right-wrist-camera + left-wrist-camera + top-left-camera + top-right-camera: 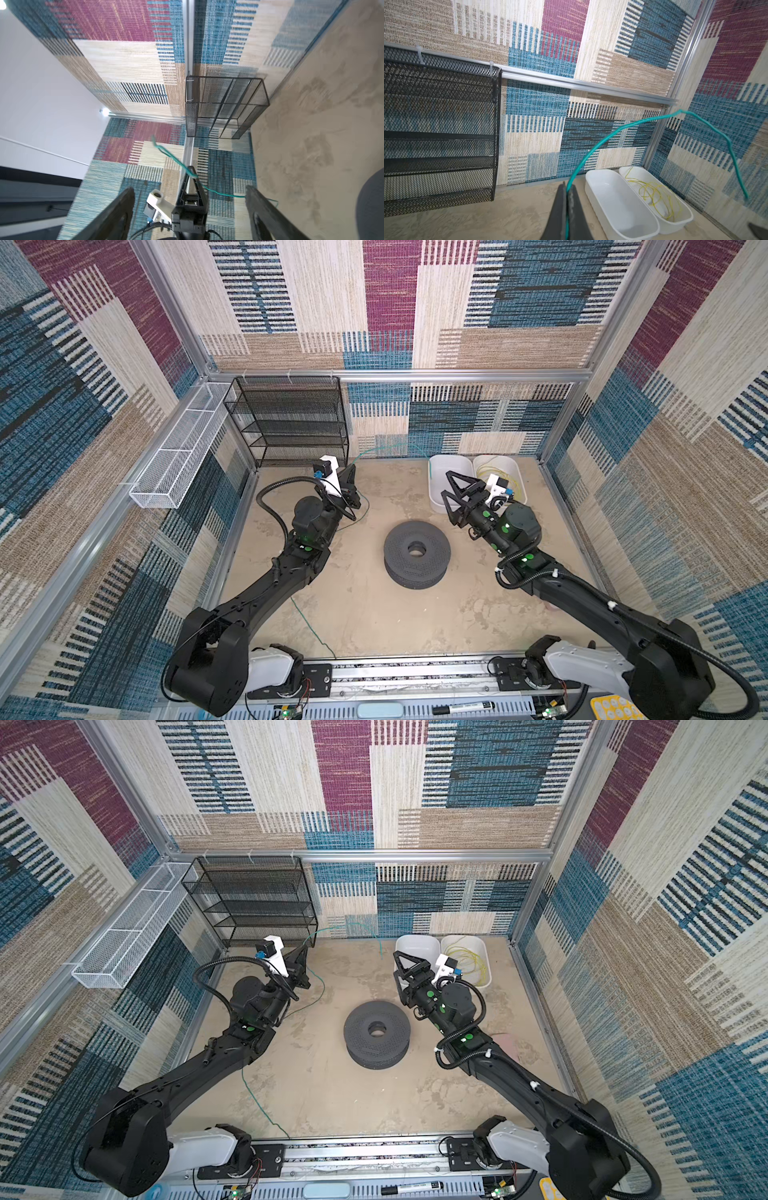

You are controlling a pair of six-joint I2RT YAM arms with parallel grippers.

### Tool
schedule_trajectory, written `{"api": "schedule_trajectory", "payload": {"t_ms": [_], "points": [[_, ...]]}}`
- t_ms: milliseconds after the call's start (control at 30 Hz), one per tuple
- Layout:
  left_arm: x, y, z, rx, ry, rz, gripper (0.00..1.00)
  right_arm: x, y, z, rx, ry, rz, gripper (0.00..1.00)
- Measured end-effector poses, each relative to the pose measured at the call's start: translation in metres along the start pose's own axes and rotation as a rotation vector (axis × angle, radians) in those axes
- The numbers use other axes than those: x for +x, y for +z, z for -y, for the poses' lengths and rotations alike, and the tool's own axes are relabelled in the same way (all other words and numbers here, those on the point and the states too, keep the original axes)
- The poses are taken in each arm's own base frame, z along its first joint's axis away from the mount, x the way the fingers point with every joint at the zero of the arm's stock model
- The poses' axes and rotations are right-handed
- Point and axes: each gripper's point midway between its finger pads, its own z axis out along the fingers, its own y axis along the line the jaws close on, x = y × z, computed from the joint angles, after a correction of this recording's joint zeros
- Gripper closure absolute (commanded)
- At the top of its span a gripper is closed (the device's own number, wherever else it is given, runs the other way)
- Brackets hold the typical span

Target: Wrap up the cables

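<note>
My left gripper (352, 467) (568, 188) is shut on the teal-green cable (376, 449) (602, 143), raised near the back of the table. From the jaws the cable arcs up and over, and its free end hangs in the air by the white tubs. Its other part drops below the gripper and trails over the floor toward the front rail (266, 1110). The yellow cable (484, 468) (658, 195) lies in loose loops in the right-hand tub. My right gripper (446, 484) (189, 189) stands open beside the tubs, with nothing between its fingers, facing the left gripper.
A dark grey perforated spool (417, 549) (377, 1029) sits mid-table between the arms. Two white tubs (451, 464) (612, 199) stand at the back right. A black mesh shelf (291, 418) stands at the back left, and a white mesh basket (174, 460) hangs on the left wall.
</note>
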Motion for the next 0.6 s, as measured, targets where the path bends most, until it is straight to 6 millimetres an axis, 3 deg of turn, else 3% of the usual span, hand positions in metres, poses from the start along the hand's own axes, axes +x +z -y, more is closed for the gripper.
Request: {"api": "schedule_trajectory", "payload": {"t_ms": [67, 300, 367, 500, 600], "points": [[-0.001, -0.002, 0.006, 0.014, 0.001, 0.009, 1.0, 0.004, 0.012, 0.0, -0.009, 0.08, -0.03, 0.13], [0.006, -0.001, 0.022, 0.047, 0.011, 0.002, 1.0, 0.025, 0.029, -0.063, -0.129, 0.062, -0.12, 0.13], [0.009, 0.0, 0.024, 0.045, 0.016, -0.003, 1.0, 0.026, 0.023, -0.061, -0.118, 0.047, -0.117, 0.14], [0.009, -0.001, 0.03, 0.056, 0.025, 0.002, 1.0, 0.016, 0.011, -0.03, -0.043, 0.073, -0.059, 0.19], [0.011, -0.002, 0.032, 0.061, 0.031, 0.002, 1.0, 0.009, 0.01, -0.025, -0.026, 0.079, -0.031, 0.22]]}}
